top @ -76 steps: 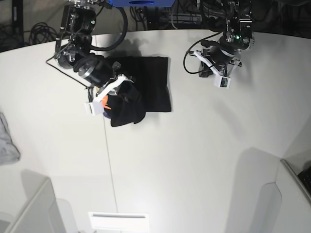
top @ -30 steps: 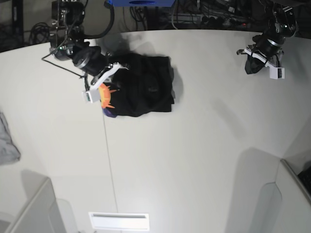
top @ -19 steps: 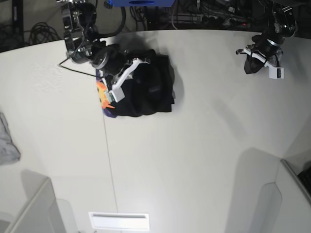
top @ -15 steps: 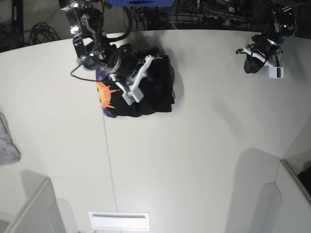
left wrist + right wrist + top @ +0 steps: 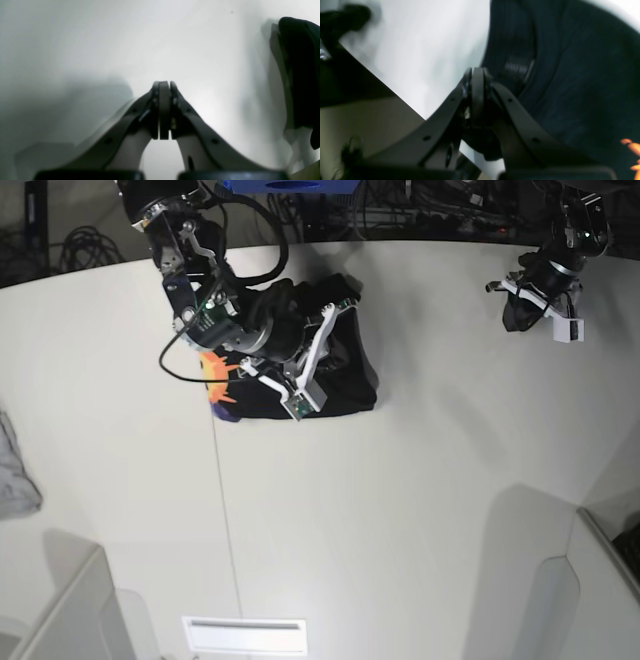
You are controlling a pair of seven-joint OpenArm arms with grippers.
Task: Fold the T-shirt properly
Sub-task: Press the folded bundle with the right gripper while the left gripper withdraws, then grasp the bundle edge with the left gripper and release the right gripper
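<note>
Base view: the T-shirt [image 5: 345, 375] lies bunched in a rough dark block on the far left-centre of the pale, matte bench [image 5: 400, 510]. The cloth is black and soft, with rounded folds. At its left edge a patch of the print shows, orange rays [image 5: 214, 375] above a sliver of purple.

My right end effector [image 5: 300, 380], a white-framed part on a black ribbed arm, sits over the middle of the shirt. In the right wrist view its two dark, curved fingers [image 5: 480, 105] are clenched together, pads meeting. I cannot tell whether any cloth is pinched between them. Behind them the shirt fills the right of the frame as fine-ribbed black knit, with a neck label [image 5: 517, 67] at the collar and an orange fleck at the lower right corner.

My left end effector [image 5: 540, 305] is at the far right of the bench, well apart from the shirt. In the left wrist view its black, smooth fingers [image 5: 163, 110] are pressed shut on nothing, above bare bench. A dark rounded shape stands at that frame's right edge; what it is I cannot tell
</note>
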